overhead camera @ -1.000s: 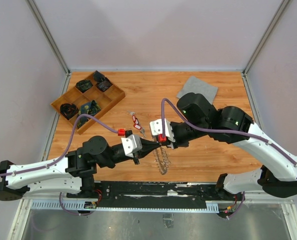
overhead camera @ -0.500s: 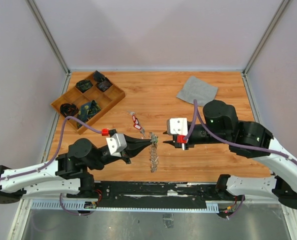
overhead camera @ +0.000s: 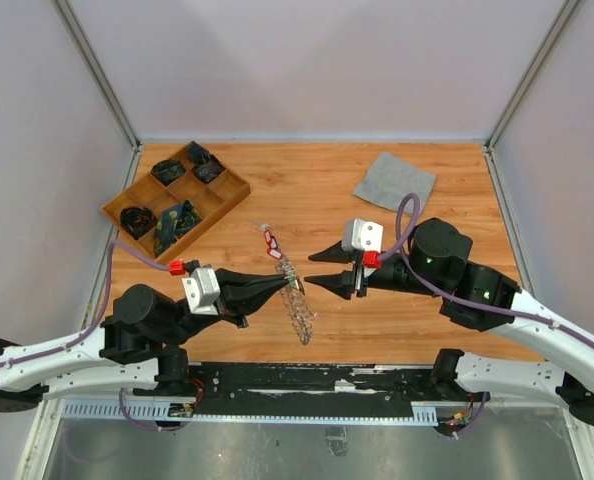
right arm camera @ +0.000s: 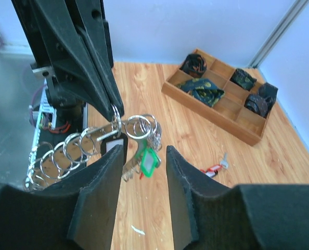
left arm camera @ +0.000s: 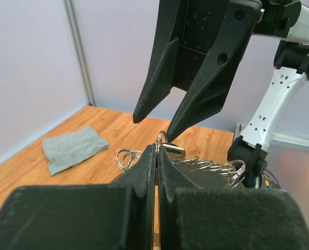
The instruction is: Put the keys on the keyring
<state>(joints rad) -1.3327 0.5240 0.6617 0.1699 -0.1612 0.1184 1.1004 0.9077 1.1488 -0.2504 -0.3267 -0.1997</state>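
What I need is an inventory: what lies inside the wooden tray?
Dark bundled items sit in most compartments of the wooden tray; a couple look bare. What the bundles are is too small to tell, and whatever lies beneath them is covered.

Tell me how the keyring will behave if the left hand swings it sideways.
Likely to pivot: the keyring hangs from one pinch point in the shut left hand. Its small loops and the green-tagged key dangle freely, so they would probably sway. Thin metal may slip in that grip.
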